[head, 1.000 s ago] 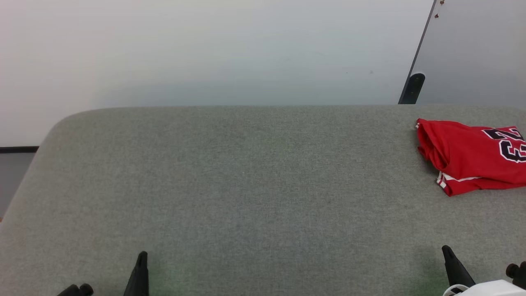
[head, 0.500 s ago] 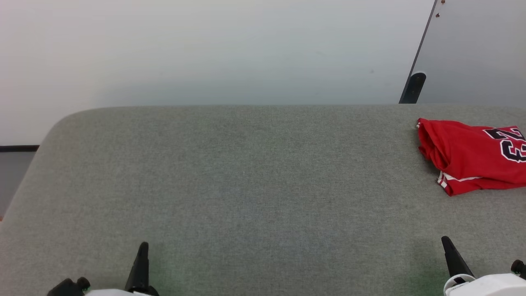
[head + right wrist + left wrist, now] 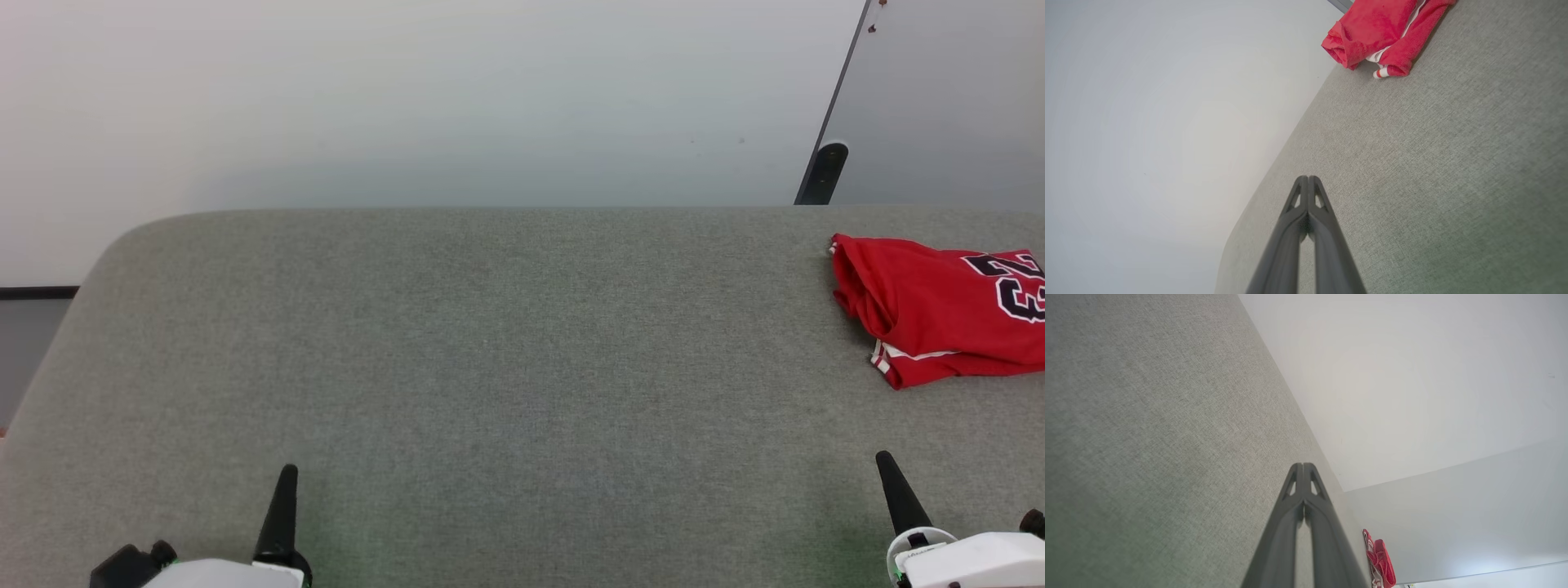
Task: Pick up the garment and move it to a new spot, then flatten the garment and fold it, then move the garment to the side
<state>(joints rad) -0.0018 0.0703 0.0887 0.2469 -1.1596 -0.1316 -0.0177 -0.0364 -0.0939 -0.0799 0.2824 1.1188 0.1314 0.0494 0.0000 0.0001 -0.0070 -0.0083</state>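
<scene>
The garment [image 3: 939,314], a red jersey with a black white-outlined number and striped seams, lies folded at the far right of the grey table [image 3: 490,351], cut by the head view's right edge. It shows again as a red bundle [image 3: 1380,34] in the right wrist view and small [image 3: 1381,559] in the left wrist view. My left gripper [image 3: 286,474] hovers near the table's front left, shut and empty, its tips [image 3: 1303,467] pressed together. My right gripper [image 3: 882,459] stands at the front right, well short of the garment, also shut and empty [image 3: 1307,179].
A pale wall [image 3: 408,98] rises behind the table. A dark post [image 3: 820,173] stands beyond the far edge, next to a grey panel [image 3: 947,98]. The table's left corner is rounded, with floor beyond it.
Both grippers have risen further into the head view from its bottom edge, their white wrists now showing. The garment has stayed where it lies.
</scene>
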